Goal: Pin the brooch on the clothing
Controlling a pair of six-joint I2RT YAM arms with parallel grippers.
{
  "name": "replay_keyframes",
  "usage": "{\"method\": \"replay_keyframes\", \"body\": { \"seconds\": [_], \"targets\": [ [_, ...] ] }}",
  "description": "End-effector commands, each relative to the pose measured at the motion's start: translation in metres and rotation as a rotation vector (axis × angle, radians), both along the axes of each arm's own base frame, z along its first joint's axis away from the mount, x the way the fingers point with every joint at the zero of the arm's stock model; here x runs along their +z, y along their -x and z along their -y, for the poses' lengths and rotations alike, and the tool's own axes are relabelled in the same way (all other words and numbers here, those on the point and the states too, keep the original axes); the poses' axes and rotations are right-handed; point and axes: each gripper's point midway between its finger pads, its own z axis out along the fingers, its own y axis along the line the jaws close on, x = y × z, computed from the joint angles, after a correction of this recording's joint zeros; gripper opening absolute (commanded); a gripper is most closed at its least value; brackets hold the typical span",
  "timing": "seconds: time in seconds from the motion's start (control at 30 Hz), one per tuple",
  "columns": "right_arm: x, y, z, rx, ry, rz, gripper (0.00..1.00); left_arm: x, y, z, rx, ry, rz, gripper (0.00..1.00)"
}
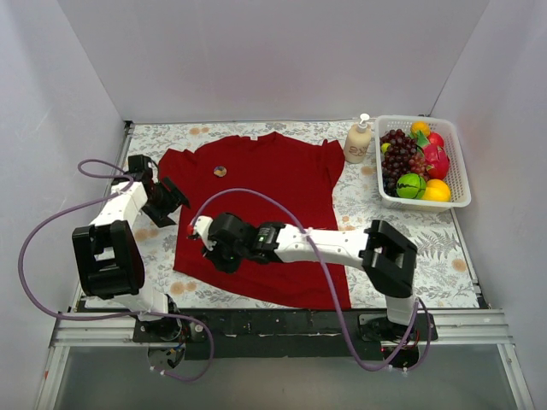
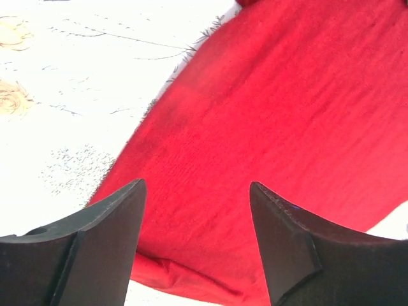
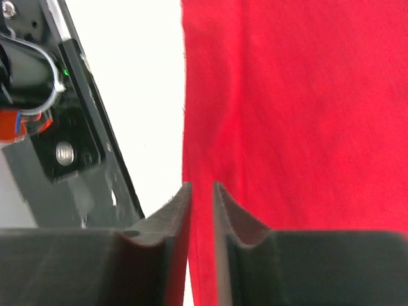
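Note:
The dark red T-shirt [image 1: 265, 205] lies spread flat on the table. The small round pale brooch [image 1: 220, 170] sits on its chest, left of centre, apart from both grippers. My left gripper [image 1: 175, 202] is open and empty, hovering over the shirt's left side edge, with red cloth [image 2: 268, 108] below its fingers [image 2: 115, 242]. My right gripper [image 1: 203, 229] reaches across to the shirt's left side edge. Its fingers [image 3: 175, 217] are closed to a narrow gap with nothing between them. The brooch shows in neither wrist view.
A cream pump bottle [image 1: 359, 141] stands at the back, right of the shirt. A white basket [image 1: 457, 175] of fruit is at the back right. Patterned tablecloth [image 1: 154, 248] shows left of the shirt. Grey walls enclose three sides.

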Motion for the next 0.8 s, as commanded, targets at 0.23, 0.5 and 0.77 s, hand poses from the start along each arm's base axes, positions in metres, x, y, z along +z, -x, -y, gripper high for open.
{"method": "replay_keyframes", "body": {
  "seconds": [0.23, 0.5, 0.77],
  "targets": [
    [-0.018, -0.006, -0.08, 0.042, -0.11, 0.138, 0.07, -0.007, 0.0, 0.018, -0.107, 0.115, 0.023, 0.62],
    [-0.069, 0.008, -0.105, 0.093, -0.01, 0.12, 0.02, -0.024, 0.007, 0.02, -0.124, 0.133, -0.021, 0.59],
    [-0.082, 0.051, -0.083, 0.226, 0.067, 0.003, 0.01, -0.039, 0.011, 0.017, -0.112, 0.118, -0.069, 0.58]
  ]
}}
